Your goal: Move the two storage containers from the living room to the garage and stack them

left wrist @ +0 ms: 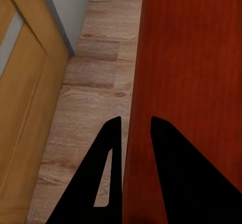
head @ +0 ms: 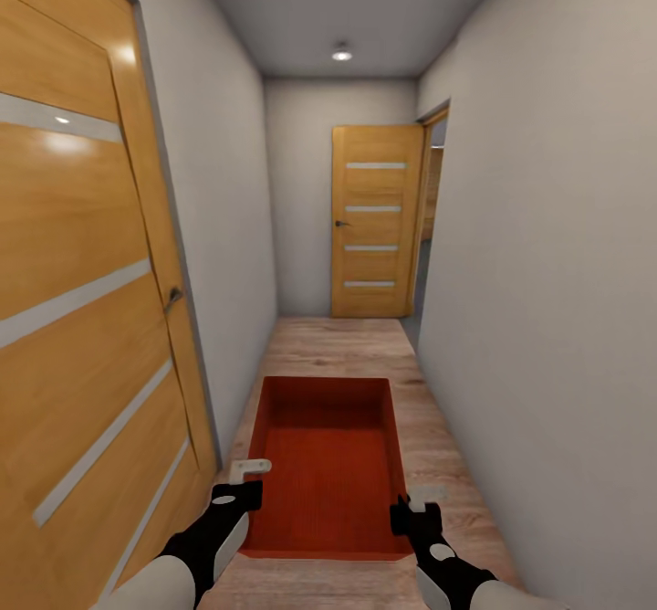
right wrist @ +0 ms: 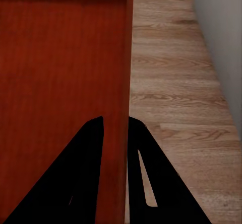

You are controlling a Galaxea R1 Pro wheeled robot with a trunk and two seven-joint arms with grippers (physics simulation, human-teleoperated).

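Narrow wood-floored hallway (head: 342,341); both grippers clamp the storage container (head: 330,464)

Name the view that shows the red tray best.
The head view: the whole tray shows, held over the wood floor in a hallway. Each wrist view shows one side wall, gripped by the left gripper and right gripper.

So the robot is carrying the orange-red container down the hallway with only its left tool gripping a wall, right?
Not quite: both tools grip it. The right wrist view shows the right tool straddling the container wall, and the left tool does the same on the opposite wall. The rest holds.
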